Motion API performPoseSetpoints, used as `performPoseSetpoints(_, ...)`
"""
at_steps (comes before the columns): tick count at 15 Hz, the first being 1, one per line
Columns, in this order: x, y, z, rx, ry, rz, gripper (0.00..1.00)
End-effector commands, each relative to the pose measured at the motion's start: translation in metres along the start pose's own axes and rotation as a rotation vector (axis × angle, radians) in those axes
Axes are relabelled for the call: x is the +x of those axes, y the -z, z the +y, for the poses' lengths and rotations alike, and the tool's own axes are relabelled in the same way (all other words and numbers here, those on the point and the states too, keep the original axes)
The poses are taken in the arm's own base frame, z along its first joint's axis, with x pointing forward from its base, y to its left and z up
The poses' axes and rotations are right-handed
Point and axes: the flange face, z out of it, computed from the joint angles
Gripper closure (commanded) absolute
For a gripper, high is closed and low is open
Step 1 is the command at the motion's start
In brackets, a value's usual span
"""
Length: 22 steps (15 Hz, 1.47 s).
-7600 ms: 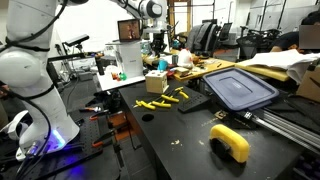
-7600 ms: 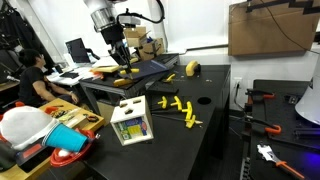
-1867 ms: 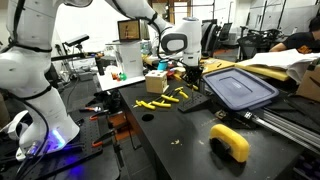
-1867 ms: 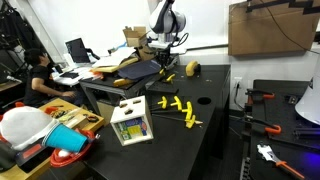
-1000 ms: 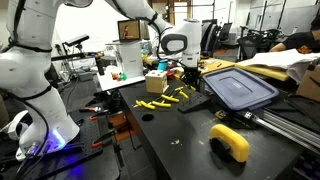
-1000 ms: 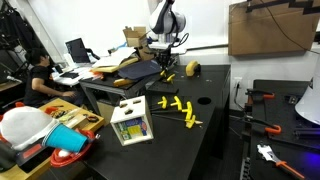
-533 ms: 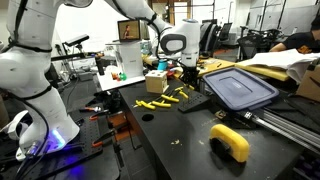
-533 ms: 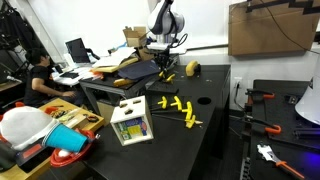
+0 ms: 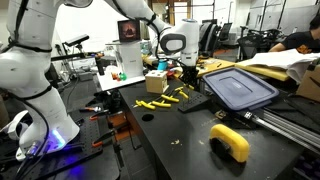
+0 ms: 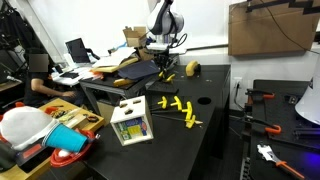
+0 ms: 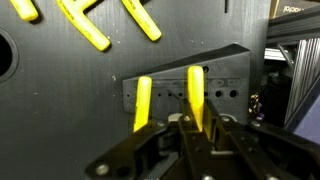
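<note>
Yellow strip [image 11: 195, 92] stands on the grey block [image 11: 232, 92], between the fingers [image 11: 218, 132] of the gripper [image 11: 200, 128]. The arm came here and now stays still. The fingers are closed on the strip and hold it.

- What colour is the peg [image 11: 195, 95] at the gripper [image 11: 196, 125]?
- Yellow. The second peg [image 11: 143, 103] beside it is yellow too. The gripper is black.
- And the block [image 11: 230, 95] with them?
- Grey, with rows of little dark holes. The table [image 11: 60, 110] is black.
- The loose sticks [image 9: 165, 98]?
- Yellow as well. The lid [image 9: 240, 88] is dark blue-grey, and the robot arm [image 9: 25, 60] is white.
- The small box [image 10: 131, 122]?
- Pale, with what may be green and red patches on its front; it is too small to be sure. The bowl [image 10: 68, 157] near it is red.
</note>
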Motion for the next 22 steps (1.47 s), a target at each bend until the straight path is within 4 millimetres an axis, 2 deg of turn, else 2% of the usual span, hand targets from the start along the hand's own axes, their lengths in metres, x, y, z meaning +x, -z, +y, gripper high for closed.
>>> performPoseSetpoints(1, -0.004, 0.012, 0.001, 0.011, 0.001, 0.02, 0.96)
performPoseSetpoints(7, -0.003, 0.017, -0.001, 0.015, 0.006, 0.026, 0.96)
performPoseSetpoints(22, 0.003, 0.006, -0.002, -0.002, 0.0, 0.028, 0.96)
